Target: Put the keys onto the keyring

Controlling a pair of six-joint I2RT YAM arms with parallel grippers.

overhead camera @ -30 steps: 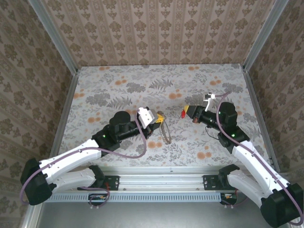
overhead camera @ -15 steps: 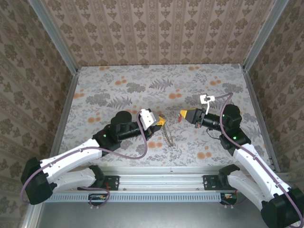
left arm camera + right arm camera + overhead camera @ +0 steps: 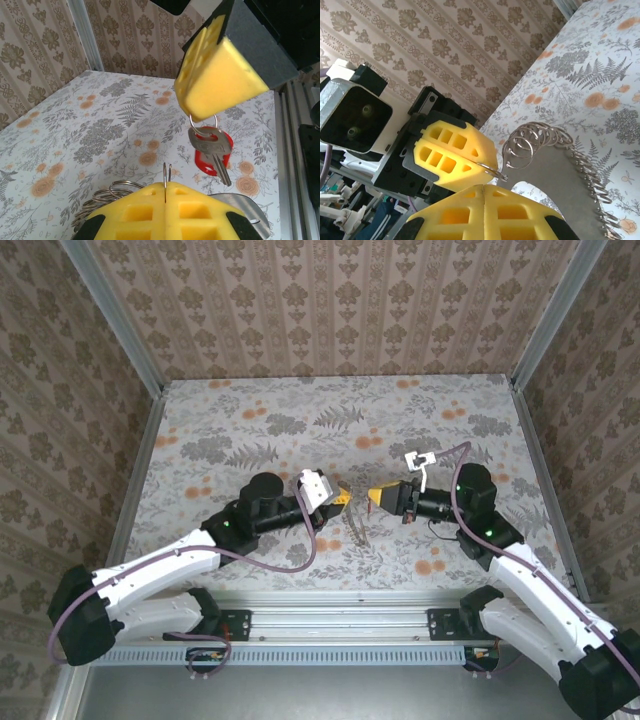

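Observation:
My left gripper [image 3: 337,498] is shut on the keyring, and a thin wire end [image 3: 166,175] sticks up between its yellow pads. The ring's silvery chain of coils [image 3: 102,197] trails to the left, and its dark band [image 3: 355,527] hangs toward the table. My right gripper [image 3: 377,498] faces it, tips nearly touching. It is shut on a small ring from which the keys [image 3: 212,144] hang, a silver blade over a red plastic head [image 3: 202,161]. In the right wrist view the right gripper [image 3: 484,188] sits just under the left gripper's pads [image 3: 452,155] and the wire end [image 3: 494,173].
The floral table top [image 3: 250,430] is walled by patterned panels on three sides. A metal rail [image 3: 340,625] runs along the near edge between the arm bases. Both arms meet over the table's middle front.
The right gripper has moved left with the keys until it almost meets the left gripper. The left gripper has edged slightly right, still holding the keyring.

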